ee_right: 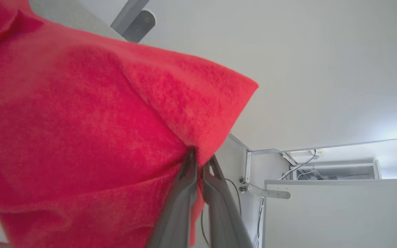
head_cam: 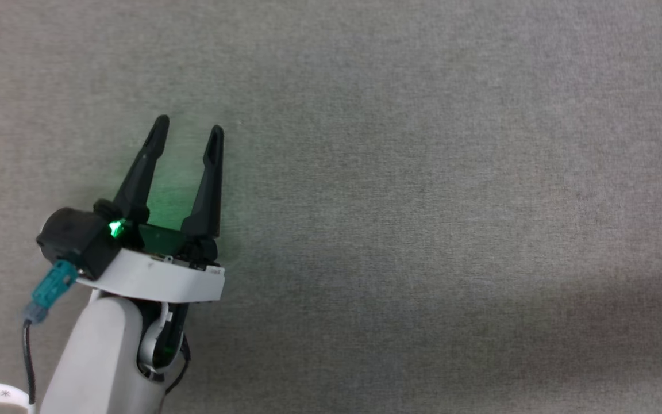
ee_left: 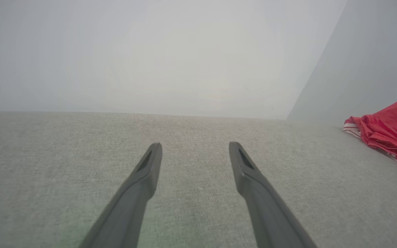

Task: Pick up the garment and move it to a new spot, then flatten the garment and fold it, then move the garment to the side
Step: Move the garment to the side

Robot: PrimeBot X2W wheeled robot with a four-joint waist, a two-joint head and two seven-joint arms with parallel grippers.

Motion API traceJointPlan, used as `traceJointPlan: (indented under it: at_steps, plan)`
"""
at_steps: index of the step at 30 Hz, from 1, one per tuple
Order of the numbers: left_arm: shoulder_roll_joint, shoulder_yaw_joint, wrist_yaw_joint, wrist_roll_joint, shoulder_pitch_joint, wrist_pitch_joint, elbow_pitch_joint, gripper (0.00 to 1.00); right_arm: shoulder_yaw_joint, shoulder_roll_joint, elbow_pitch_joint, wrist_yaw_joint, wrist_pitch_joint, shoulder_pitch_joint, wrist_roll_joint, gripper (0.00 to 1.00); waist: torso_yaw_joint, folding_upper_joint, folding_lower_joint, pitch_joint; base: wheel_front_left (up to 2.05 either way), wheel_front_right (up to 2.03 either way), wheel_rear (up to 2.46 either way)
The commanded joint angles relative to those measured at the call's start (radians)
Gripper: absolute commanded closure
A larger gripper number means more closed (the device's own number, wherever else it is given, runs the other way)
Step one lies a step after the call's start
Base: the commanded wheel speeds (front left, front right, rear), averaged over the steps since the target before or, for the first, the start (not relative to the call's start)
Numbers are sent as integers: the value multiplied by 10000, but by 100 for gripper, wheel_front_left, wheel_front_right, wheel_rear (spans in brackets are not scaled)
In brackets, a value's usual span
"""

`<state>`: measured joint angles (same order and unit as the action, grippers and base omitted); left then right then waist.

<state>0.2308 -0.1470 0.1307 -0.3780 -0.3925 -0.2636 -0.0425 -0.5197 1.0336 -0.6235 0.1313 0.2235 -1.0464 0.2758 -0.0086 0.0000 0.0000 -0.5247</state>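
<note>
Garment (ee_right: 81, 137) pinched in right tool (ee_right: 200, 161); left tool (head_cam: 188, 126) spread.

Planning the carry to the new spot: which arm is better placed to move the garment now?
Right. The right end effector is shut on a fold of the garment. The left end effector is open and empty over the grey surface, apart from the garment.
</note>
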Motion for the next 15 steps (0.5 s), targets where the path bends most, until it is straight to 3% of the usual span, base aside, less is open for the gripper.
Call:
traceJointPlan:
  at_steps: [1, 15]
  plan:
    - [51, -8, -3, 23, -182, -2, 23, 0, 157, -1, -184, -13, -80, -298, -404, 100, -199, 0, 0, -224, 0, 0, 0]
    - [150, -221, -3, 29, -419, -2, -84, 0, 801, -602, -1337, -13, -33, -440, -1156, 100, -342, 0, 0, -472, 0, 0, 0]
